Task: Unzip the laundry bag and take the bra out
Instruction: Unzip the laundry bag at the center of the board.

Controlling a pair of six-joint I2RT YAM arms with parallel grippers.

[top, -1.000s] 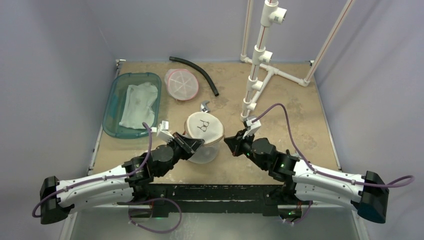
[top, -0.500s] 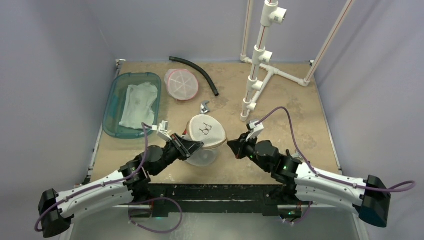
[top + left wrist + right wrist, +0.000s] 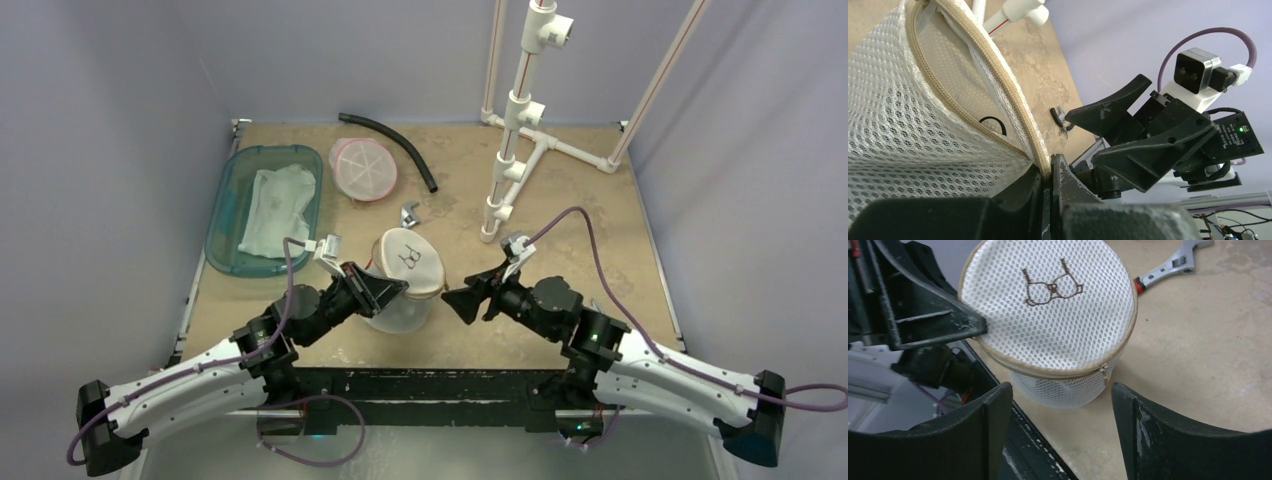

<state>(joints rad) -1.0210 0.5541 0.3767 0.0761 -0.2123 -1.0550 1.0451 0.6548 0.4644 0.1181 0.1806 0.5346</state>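
The laundry bag (image 3: 408, 260) is a round white mesh drum with tan zip trim and a brown bra drawing on its lid (image 3: 1050, 300). It tilts up off the table. My left gripper (image 3: 396, 290) is shut on the tan zip rim (image 3: 1018, 110) at the bag's near left side. My right gripper (image 3: 462, 300) is open just right of the bag, not touching it. In the right wrist view its fingers (image 3: 993, 410) stand wide apart, facing the bag's side where the zip pull (image 3: 1104, 371) hangs. The bra is hidden inside the bag.
A teal bin (image 3: 225, 215) holding white cloth sits at the back left, next to a pink round container (image 3: 364, 168) and a black hose (image 3: 395, 145). A small wrench (image 3: 408, 213) lies just behind the bag. A white pipe stand (image 3: 515, 150) rises at the back right.
My right gripper has gone from shut to open and risen a little. The left gripper kept its hold and the bag tipped slightly.
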